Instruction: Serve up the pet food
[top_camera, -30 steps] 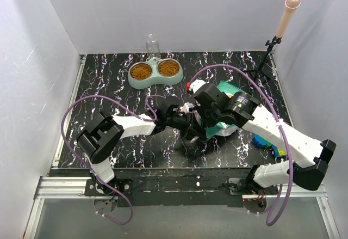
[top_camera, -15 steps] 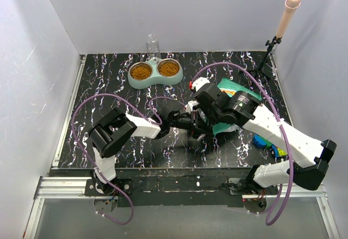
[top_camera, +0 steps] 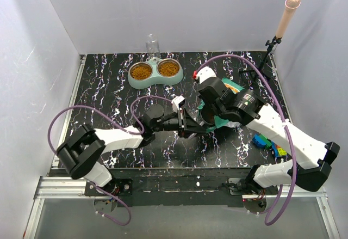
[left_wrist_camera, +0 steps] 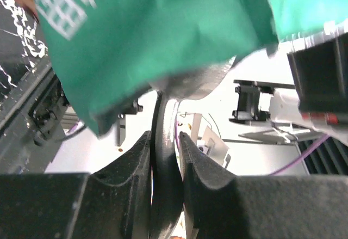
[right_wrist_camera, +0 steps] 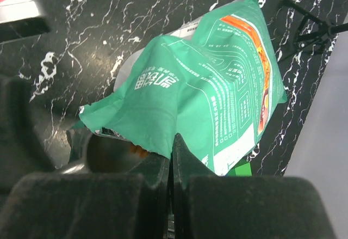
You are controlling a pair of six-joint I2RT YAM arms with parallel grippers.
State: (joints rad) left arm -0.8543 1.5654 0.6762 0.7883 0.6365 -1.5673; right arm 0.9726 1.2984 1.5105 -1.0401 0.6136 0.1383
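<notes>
The teal-and-white pet food bag (top_camera: 222, 122) lies right of centre, its torn mouth lifted. My right gripper (top_camera: 209, 115) is shut on the bag's mouth edge (right_wrist_camera: 173, 141); the bag (right_wrist_camera: 217, 81) hangs below it. My left gripper (top_camera: 187, 123) is shut on the grey scoop's handle (left_wrist_camera: 163, 168). The scoop's cup (left_wrist_camera: 201, 81) sits under the bag (left_wrist_camera: 163, 37) at its mouth. In the right wrist view the cup (right_wrist_camera: 106, 154) shows a few brown pellets (right_wrist_camera: 138, 151). The mint-green double bowl (top_camera: 156, 81) at the back holds kibble (top_camera: 141, 72) in both cups.
A clear glass (top_camera: 153, 46) stands behind the bowl. A microphone stand (top_camera: 283, 21) rises at the back right corner. Blue and green toy blocks (top_camera: 269, 143) lie by the right arm. White walls close in the black marbled table (top_camera: 103, 86).
My left arm has risen, lifting the scoop under the bag's mouth. My right gripper has lifted the bag edge up and back.
</notes>
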